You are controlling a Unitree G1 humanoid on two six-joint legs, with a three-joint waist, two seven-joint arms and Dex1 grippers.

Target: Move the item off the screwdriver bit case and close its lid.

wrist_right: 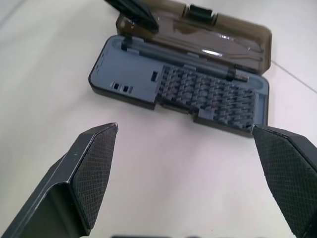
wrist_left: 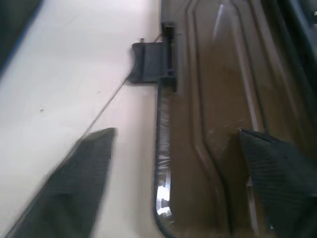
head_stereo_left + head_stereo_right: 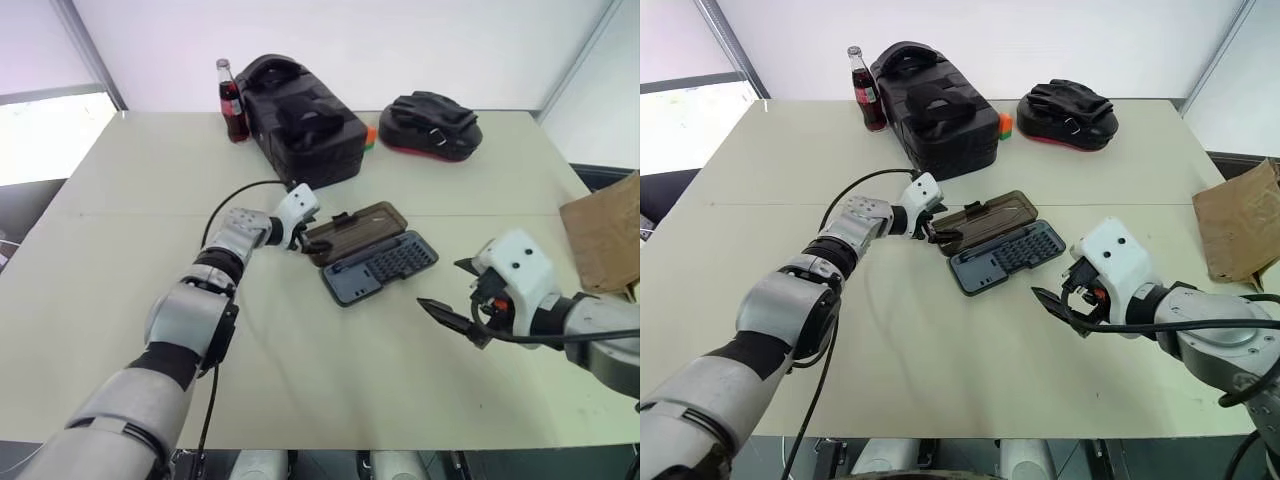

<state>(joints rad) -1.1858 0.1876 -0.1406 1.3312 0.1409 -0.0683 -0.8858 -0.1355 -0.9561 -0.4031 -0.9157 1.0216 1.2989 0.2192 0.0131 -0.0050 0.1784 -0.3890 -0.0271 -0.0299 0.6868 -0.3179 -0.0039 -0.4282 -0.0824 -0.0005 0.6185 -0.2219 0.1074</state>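
The screwdriver bit case lies open in the middle of the table. Its grey-blue base [image 3: 380,268] holds rows of bits and a driver handle, and nothing lies on top of it. The smoky brown lid [image 3: 355,228] is folded back flat on the table behind the base. My left gripper [image 3: 308,243] is open at the lid's left end, one finger [image 2: 74,193] over the bare table and the other [image 2: 277,173] over the lid [image 2: 213,124], beside its latch tab [image 2: 151,62]. My right gripper [image 3: 445,290] stands open, just right and in front of the base [image 1: 183,84], holding nothing.
A black tool bag [image 3: 300,120] and a cola bottle [image 3: 231,102] stand at the back. A black and red pouch [image 3: 432,126] lies at the back right. A brown paper bag [image 3: 608,235] sits at the right edge. A black cable [image 3: 235,200] runs along my left arm.
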